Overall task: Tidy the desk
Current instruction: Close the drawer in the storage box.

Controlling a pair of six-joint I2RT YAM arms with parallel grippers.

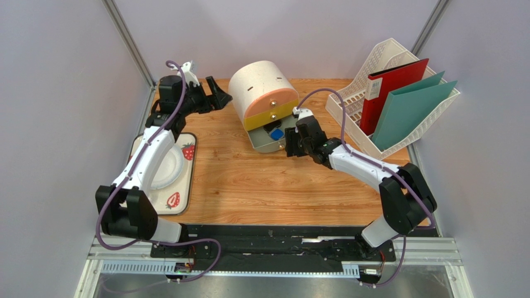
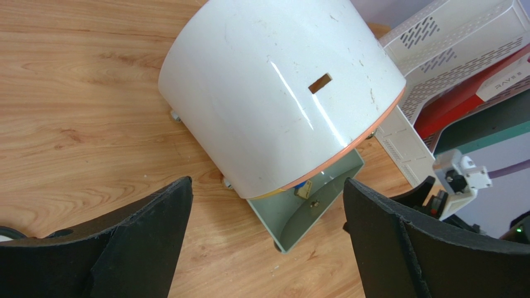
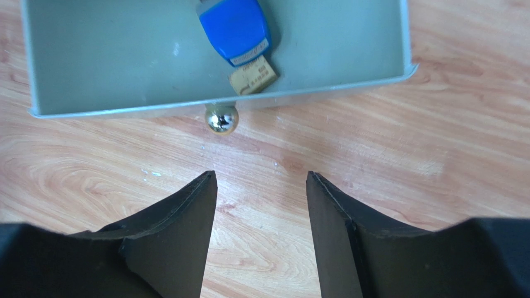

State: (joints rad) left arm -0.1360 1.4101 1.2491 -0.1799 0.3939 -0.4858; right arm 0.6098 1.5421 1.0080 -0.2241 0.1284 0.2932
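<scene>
Right tool (image 3: 261,180) part-open, empty, just in front of knob (image 3: 222,119) of open grey drawer (image 3: 124,56). Likely closing it: centre on knob, push straight, slow. Left tool (image 2: 267,183) wide open, empty, near back of drawer box (image 1: 261,87), could brace it. Desk (image 1: 249,186) under box, smooth wood-grain; pale walls (image 1: 56,93) close around
</scene>
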